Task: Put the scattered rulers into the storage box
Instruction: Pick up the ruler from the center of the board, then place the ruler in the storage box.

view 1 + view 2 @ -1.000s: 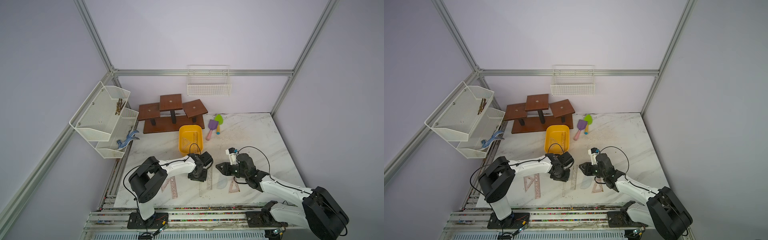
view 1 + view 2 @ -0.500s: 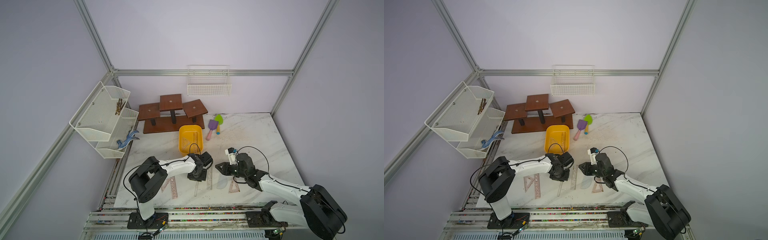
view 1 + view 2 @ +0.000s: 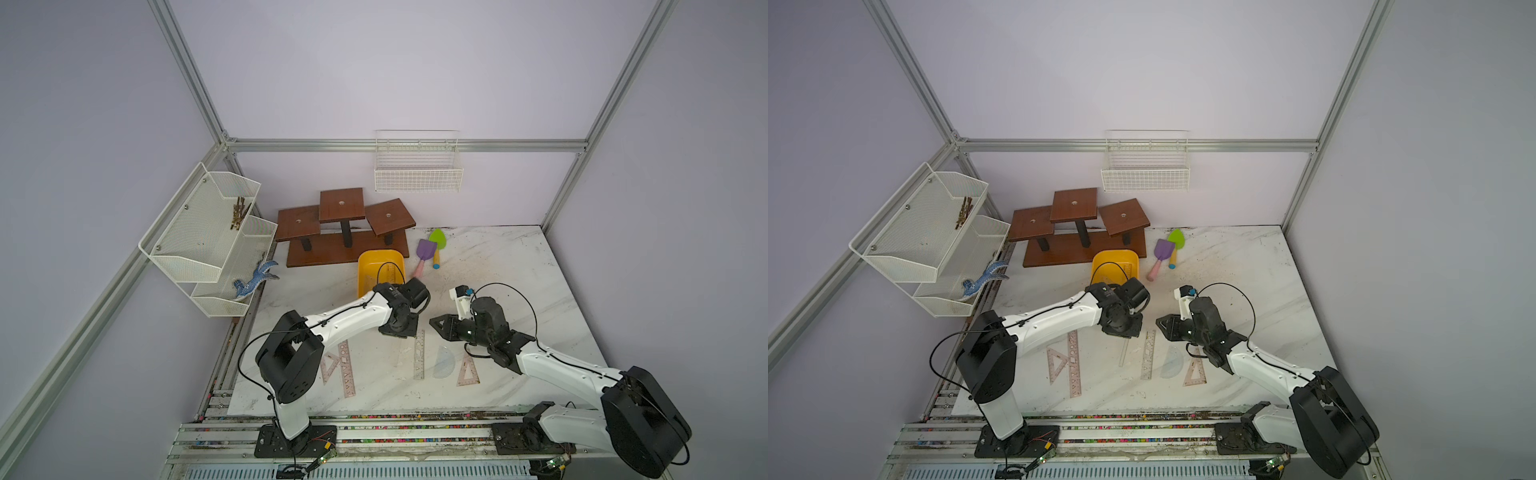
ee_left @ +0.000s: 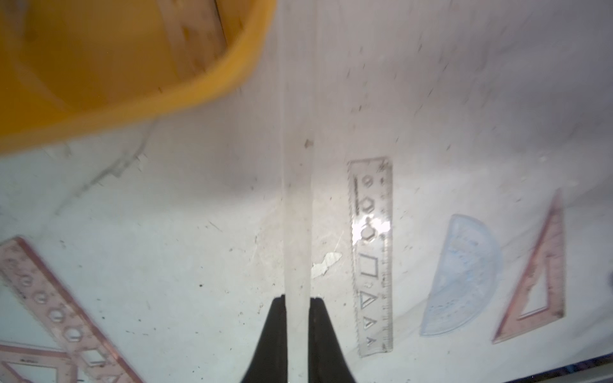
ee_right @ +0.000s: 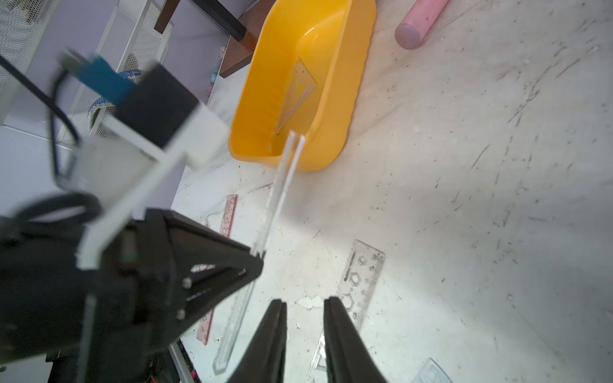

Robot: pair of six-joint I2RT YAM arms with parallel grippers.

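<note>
Clear plastic straight ruler (image 4: pixel 297 215) clamped in my left gripper (image 4: pixel 297 300), I am aiming its far end over the near rim of the yellow plastic tub (image 4: pixel 199 96) toward the marble table (image 3: pixel 540 266)'s back edge, right gripper (image 5: pixel 303 303) hovering narrow, empty.

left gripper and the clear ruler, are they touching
Touching. The left wrist view shows the left gripper with a finger pressed against each side of the clear ruler, and no gap on either side.
</note>
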